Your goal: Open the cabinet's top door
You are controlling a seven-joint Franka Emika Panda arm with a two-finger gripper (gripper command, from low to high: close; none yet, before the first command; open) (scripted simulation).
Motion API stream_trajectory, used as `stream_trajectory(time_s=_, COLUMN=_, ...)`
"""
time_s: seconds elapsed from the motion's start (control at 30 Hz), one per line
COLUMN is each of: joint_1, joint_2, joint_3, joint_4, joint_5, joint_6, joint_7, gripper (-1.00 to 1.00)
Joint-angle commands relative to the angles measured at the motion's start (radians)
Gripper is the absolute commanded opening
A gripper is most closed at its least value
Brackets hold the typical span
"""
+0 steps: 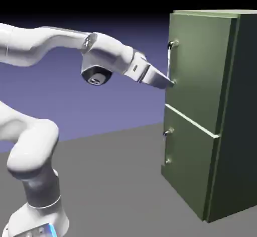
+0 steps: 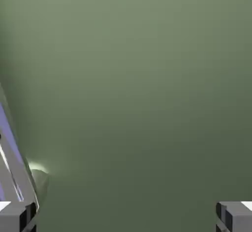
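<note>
Robot arm (image 1: 35, 145) at lower left, reaching right to the cabinet (image 1: 216, 110).
The gripper (image 1: 169, 83) meets the lower part of the silver bar handle (image 1: 171, 63) on the top door (image 1: 198, 68), which appears flush. In the hand view the fingertips (image 2: 237, 216) stand wide apart against green panel, the handle (image 2: 15, 162) at far left.

I see a grey floor with the olive-green cabinet (image 1: 201, 120) standing on it at right, the arm's base (image 1: 40, 221) at lower left.
</note>
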Motion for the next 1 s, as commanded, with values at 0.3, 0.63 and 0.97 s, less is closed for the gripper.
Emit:
stream_trajectory(time_s=0.3, joint_1=-0.16, joint_2=-0.126, joint_3=0.172, joint_4=0.036, joint_5=0.435, joint_6=-0.051, joint_7=-0.266, gripper=0.0)
stream_trajectory(time_s=0.63, joint_1=-0.32, joint_2=-0.252, joint_3=0.343, joint_4=0.071, joint_5=0.87, joint_6=-0.102, joint_7=-0.531, gripper=0.0)
stream_trajectory(time_s=0.97, joint_1=-0.459, joint_2=-0.361, joint_3=0.492, joint_4=0.102, joint_5=1.247, joint_6=-0.146, joint_7=-0.761, gripper=0.0)
